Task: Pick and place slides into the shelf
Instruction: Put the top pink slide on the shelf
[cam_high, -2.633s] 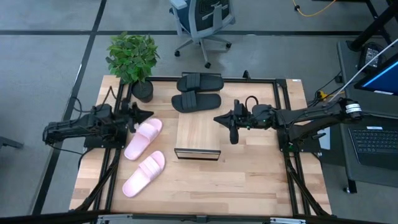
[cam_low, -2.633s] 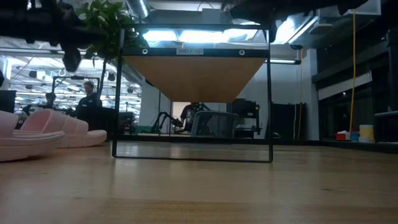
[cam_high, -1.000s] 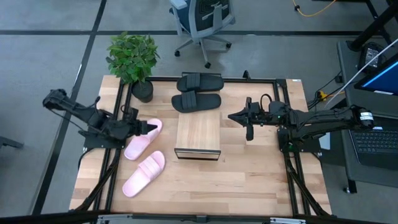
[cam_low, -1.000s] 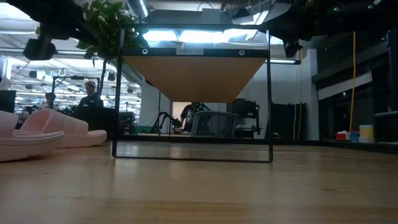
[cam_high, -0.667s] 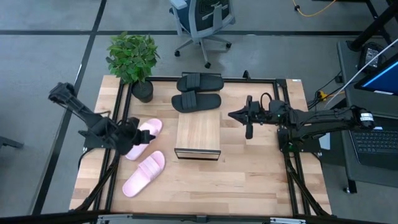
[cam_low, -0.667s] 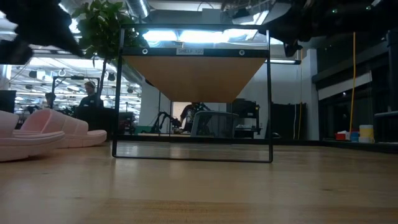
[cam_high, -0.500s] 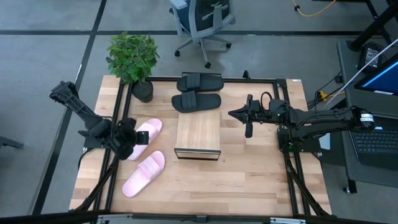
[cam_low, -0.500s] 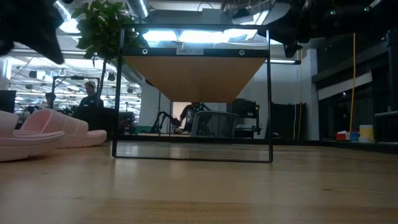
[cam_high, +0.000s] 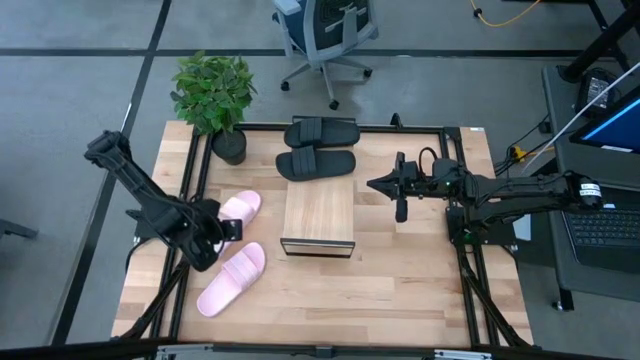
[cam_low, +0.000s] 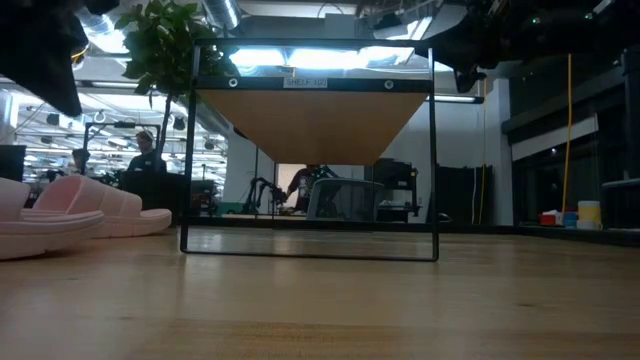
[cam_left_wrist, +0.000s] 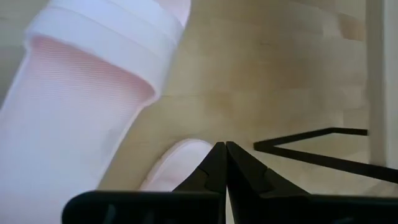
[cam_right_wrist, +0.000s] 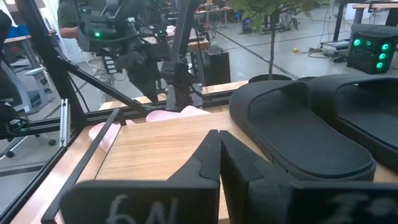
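Observation:
My left gripper (cam_high: 222, 234) is shut and points steeply down over the gap between the two pale pink slides, touching neither. The far pink slide (cam_high: 240, 208) and the near one (cam_high: 230, 281) lie flat on their soles left of the shelf (cam_high: 318, 216). In the left wrist view a pink slide (cam_left_wrist: 81, 106) fills the side beside my shut fingers (cam_left_wrist: 222, 147). The black slides (cam_high: 321, 132) (cam_high: 315, 165) lie flat on the shelf. My right gripper (cam_high: 374, 185) is shut and hovers right of the shelf, level with the nearer black slide (cam_right_wrist: 298, 130).
A potted plant (cam_high: 214, 95) stands at the table's far left corner. A black frame (cam_high: 300, 127) runs along the table's edges. Bare wood lies in front of the shelf (cam_high: 330, 290). In the low view the shelf's dark frame (cam_low: 435, 150) stands mid-table, with the pink slides (cam_low: 70, 212) to one side.
My left gripper has swung from level over the far pink slide toward the table's near edge and tipped steeply downward, ending over the gap between the two pink slides. It has stayed shut. The slides have not moved.

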